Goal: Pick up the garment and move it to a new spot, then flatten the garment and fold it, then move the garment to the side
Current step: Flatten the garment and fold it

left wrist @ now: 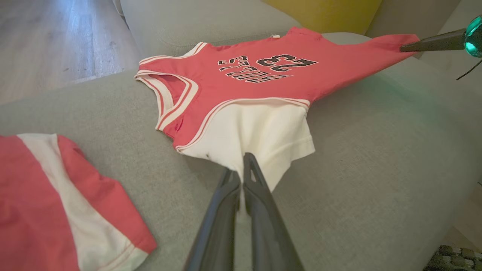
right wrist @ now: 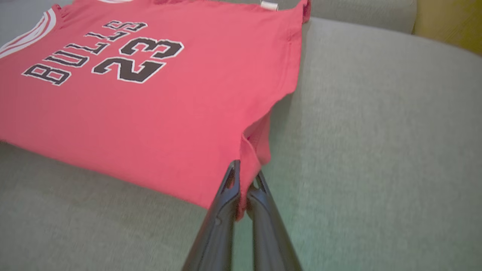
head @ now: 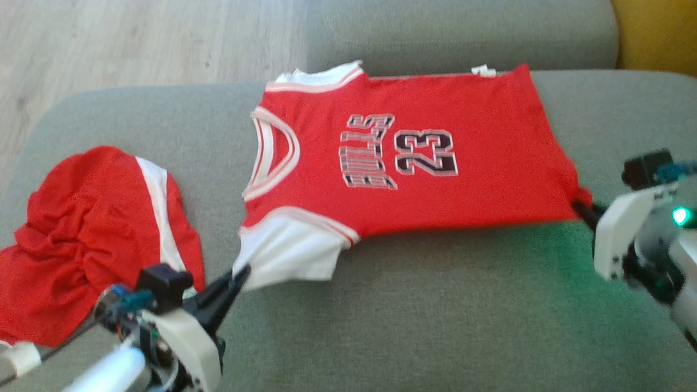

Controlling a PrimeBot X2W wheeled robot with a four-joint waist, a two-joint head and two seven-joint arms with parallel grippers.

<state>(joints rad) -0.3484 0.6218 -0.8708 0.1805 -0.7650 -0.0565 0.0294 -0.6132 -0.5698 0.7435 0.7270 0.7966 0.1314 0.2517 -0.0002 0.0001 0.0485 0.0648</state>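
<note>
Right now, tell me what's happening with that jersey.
The robot has the red jersey stretched between its two arms over the grey sofa seat, print facing up. The left fingers are shut on the white sleeve, the right fingers on a bottom hem corner. Another red-and-white garment lies crumpled on the seat to the robot's left, untouched.

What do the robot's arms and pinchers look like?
The left gripper and right gripper each have two long, thin, dark fingers tapering to points. Behind them sit white shells, a black box and blue plugs. A green light glows on the right wrist.
</note>
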